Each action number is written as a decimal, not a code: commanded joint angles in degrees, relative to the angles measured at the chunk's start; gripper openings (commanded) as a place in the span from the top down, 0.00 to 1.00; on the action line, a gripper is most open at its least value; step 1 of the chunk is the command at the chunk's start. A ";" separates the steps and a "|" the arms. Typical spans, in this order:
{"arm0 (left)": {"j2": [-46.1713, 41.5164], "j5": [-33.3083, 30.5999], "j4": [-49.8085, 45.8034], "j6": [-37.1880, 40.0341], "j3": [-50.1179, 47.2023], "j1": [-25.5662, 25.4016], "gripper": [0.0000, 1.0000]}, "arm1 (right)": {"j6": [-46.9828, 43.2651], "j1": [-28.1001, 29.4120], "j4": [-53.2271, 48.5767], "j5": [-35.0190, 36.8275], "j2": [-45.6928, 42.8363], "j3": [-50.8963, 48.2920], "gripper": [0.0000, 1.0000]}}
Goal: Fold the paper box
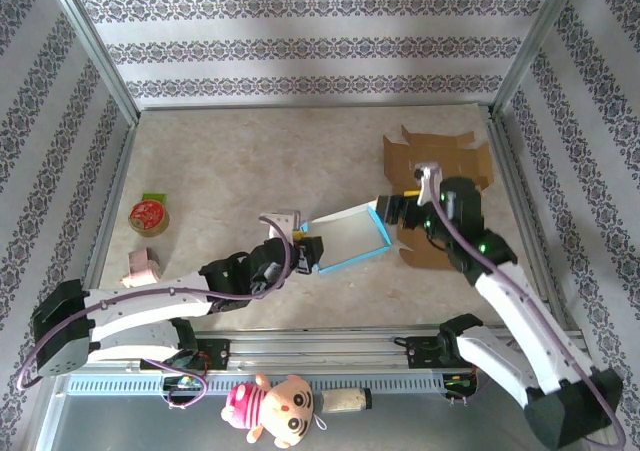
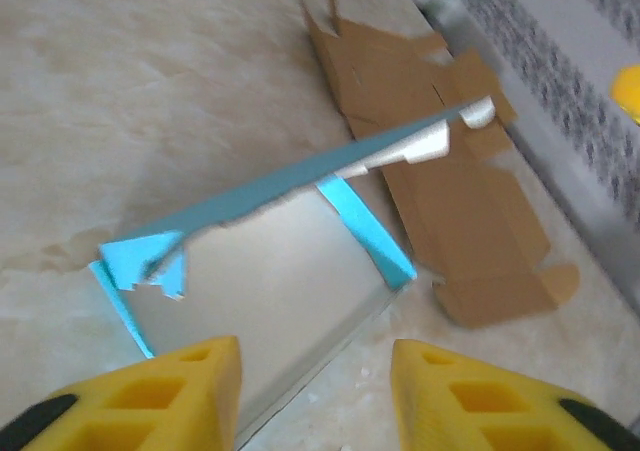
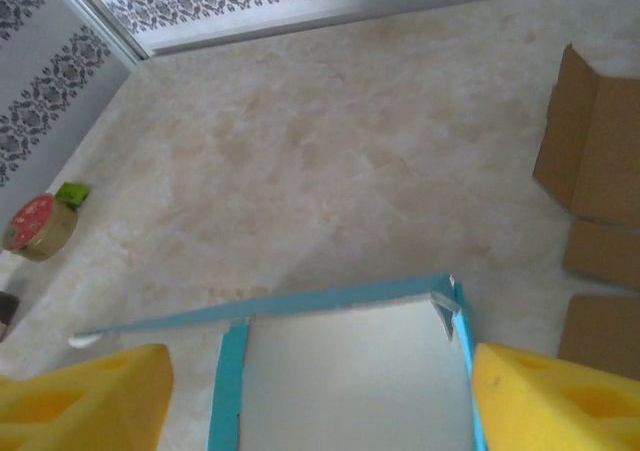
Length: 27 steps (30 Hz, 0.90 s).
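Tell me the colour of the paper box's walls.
Bright blue; the half-folded blue paper box shows best in the left wrist view.

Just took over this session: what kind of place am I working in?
Probably a staged robot test cell: patterned wallpaper panels in silver metal framing enclose a beige marble-look tabletop.

Your paper box (image 1: 350, 236) is a shallow tray, white inside and bright blue outside. It's only partly folded: one long wall stands raised, corner flaps hang loose, and the base lies on the table (image 1: 250, 161), right of centre.
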 commanded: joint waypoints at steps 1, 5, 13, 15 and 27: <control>-2.16 -7.76 -13.29 -13.68 5.69 0.71 0.65 | -0.14 -2.44 -11.04 -5.77 9.62 10.64 0.27; -3.36 -1.81 -15.17 -23.55 7.26 6.00 0.66 | 1.60 -4.21 -16.60 -7.98 19.52 19.06 0.39; -1.95 2.76 -17.82 -31.87 10.27 12.51 0.50 | 3.64 -4.47 -20.18 -10.51 29.92 22.96 0.39; -0.86 4.18 -16.26 -32.70 10.11 13.33 0.47 | 3.43 -4.36 -20.14 -10.24 30.10 22.11 0.38; 4.62 8.30 -13.81 -37.39 9.87 15.15 0.45 | 3.78 -3.71 -18.10 -6.42 29.97 16.41 0.54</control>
